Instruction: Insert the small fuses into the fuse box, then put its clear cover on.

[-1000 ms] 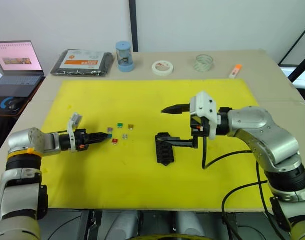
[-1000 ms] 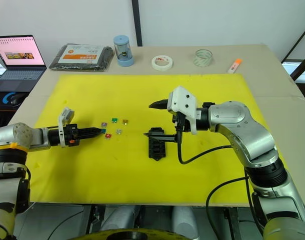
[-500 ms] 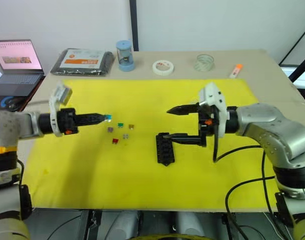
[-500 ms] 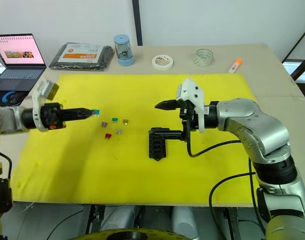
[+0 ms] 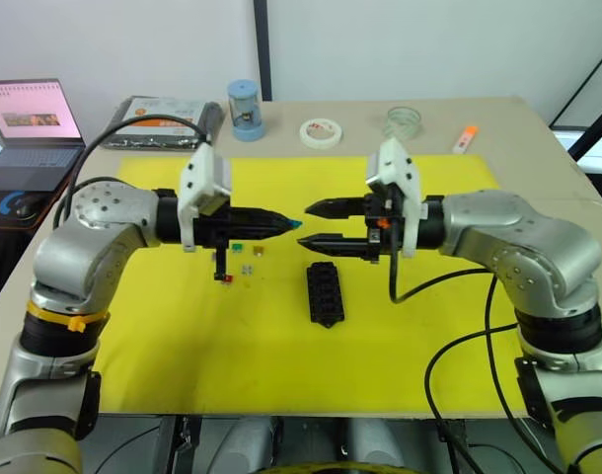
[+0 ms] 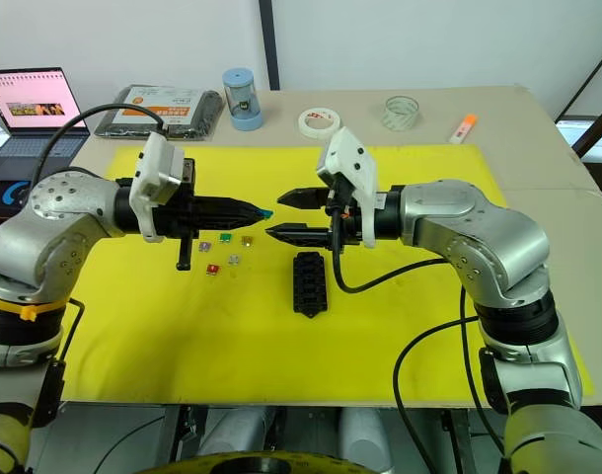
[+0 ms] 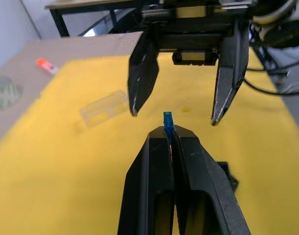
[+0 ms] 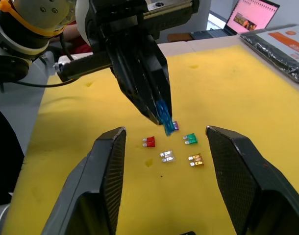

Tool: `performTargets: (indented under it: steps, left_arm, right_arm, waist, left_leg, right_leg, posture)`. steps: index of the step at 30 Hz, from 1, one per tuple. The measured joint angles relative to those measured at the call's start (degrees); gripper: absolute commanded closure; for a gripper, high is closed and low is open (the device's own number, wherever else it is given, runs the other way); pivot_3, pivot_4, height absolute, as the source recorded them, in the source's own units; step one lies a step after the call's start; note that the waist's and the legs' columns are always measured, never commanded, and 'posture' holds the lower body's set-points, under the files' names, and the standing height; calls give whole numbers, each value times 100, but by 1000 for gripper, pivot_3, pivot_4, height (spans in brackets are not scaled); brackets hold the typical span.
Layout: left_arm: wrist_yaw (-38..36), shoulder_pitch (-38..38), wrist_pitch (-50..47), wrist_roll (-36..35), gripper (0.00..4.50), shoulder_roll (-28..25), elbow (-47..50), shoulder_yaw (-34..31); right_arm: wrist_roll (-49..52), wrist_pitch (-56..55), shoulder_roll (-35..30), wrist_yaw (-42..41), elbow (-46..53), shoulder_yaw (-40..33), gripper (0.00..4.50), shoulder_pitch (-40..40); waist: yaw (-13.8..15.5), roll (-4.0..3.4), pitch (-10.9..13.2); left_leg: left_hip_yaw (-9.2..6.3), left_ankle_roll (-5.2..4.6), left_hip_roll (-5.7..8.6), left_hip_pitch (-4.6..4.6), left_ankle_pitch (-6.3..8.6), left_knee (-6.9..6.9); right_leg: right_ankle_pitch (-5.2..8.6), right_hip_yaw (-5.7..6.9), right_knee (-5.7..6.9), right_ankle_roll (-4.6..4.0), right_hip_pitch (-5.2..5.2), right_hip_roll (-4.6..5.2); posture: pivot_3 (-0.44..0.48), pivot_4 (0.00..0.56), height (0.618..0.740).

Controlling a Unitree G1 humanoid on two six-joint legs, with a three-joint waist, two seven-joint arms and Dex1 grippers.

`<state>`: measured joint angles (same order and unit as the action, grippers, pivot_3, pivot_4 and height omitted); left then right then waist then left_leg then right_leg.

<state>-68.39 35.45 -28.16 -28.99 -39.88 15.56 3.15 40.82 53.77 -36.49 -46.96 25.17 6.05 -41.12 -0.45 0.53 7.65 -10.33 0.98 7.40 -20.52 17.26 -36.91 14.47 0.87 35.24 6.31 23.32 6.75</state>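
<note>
Pinching that blue fuse [image 7: 167, 119] right at the tip of your left gripper [image 5: 281, 221] makes sense, since most of the little body sticks out past the closed fingers and leaves something for the other side to grab. Your right gripper [image 5: 316, 224] sits nose to nose with it, jaws spread wide and empty, so I'd guess you're lining up a handoff or a re-grip to get the blades pointing down.

Both are hanging in the air just behind the fuse box [image 5: 324, 292], which lies flat on the yellow mat [image 5: 429, 336] with its slots facing up and looking empty from here. The rest of the fuses [image 8: 175, 145] (red, green, grey, amber, purplish) are scattered just to the left of the fuse box, none slotted yet. The clear cover [image 7: 103, 108] lies flat on the mat; I can't tell how far it is from the box. Careful with that tiny grip, a small bump could flick the fuse away.
</note>
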Motion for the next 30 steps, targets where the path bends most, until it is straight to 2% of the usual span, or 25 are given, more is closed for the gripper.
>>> performTargets:
  steps: [4, 12, 15, 18, 30]
  left_arm:
    - [-28, 1, 287, 53, 4500, 86, -107, 48]
    - [-232, 11, 574, 117, 4500, 107, -218, 70]
    - [-253, 16, 609, 117, 4500, 139, -225, 70]
    - [-257, 26, 609, 120, 4500, 145, -268, 60]
    - [-362, 26, 603, 111, 4500, 143, -261, 70]
  right_arm:
    - [-24, -81, -4, -16, -3, 14, 2871, -17]
    - [-234, -191, -66, -130, -2, 82, 2871, -17]
    - [-250, -195, -71, -177, -2, 157, 3444, -14]
    - [-276, -214, -128, -222, 0, 182, 4480, 33]
    - [-286, -248, -168, -334, -2, 182, 4480, 58]
  waist:
    - [-4, 0, 0]
    - [-10, 0, 0]
    - [-10, 0, 0]
    - [-8, 0, 0]
    - [-9, 0, 0]
  left_leg:
    - [-1, -1, -1, 0, 0, 0]
    - [-1, -1, -1, 1, 0, 0]
    - [-1, -1, -1, 1, 0, 0]
    - [-1, -1, -1, 1, 0, 0]
    - [-1, -1, -1, 1, 0, 0]
  right_leg:
    - [0, 0, 0, 0, 0, -2]
    - [0, 0, 1, 1, 0, -4]
    - [0, 0, 1, 1, 0, -4]
    - [0, 0, 1, 1, 0, -5]
    - [0, 0, 1, 1, 0, -5]
  posture:
    - [0, 150, 740]
    - [0, 150, 740]
    - [0, 150, 740]
    - [0, 150, 740]
    - [0, 150, 740]
